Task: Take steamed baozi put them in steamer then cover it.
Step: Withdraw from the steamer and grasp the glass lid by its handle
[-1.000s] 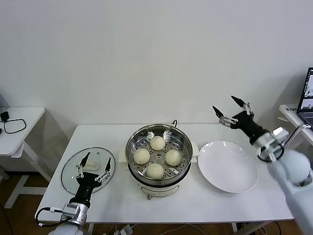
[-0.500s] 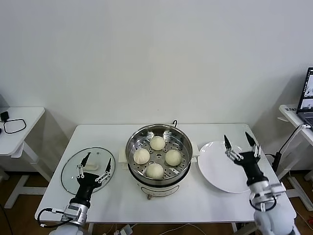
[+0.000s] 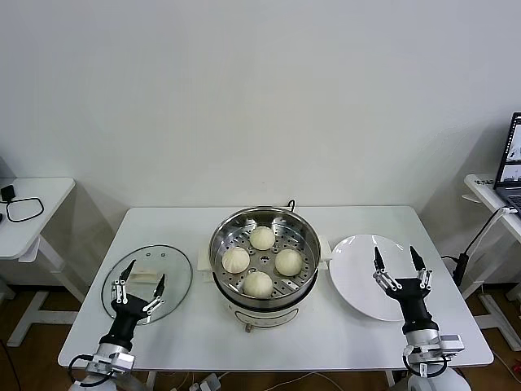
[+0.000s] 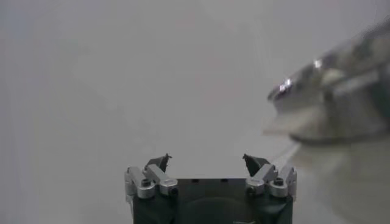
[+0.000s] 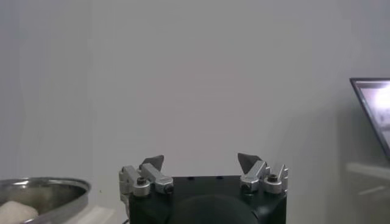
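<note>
Left hand (image 3: 139, 277) (spread open, empty) hovers over the cover (image 3: 175, 265); baozi (image 3: 262, 238) sit inside the steamer (image 3: 305, 240).

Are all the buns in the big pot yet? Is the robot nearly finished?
Done: all four buns sit in the steamer, and the white plate holds none. In hand: nothing; the left claw and right claw are open and hold nothing. Left: the glass lid lies on the table beside the pot, so covering remains.
</note>
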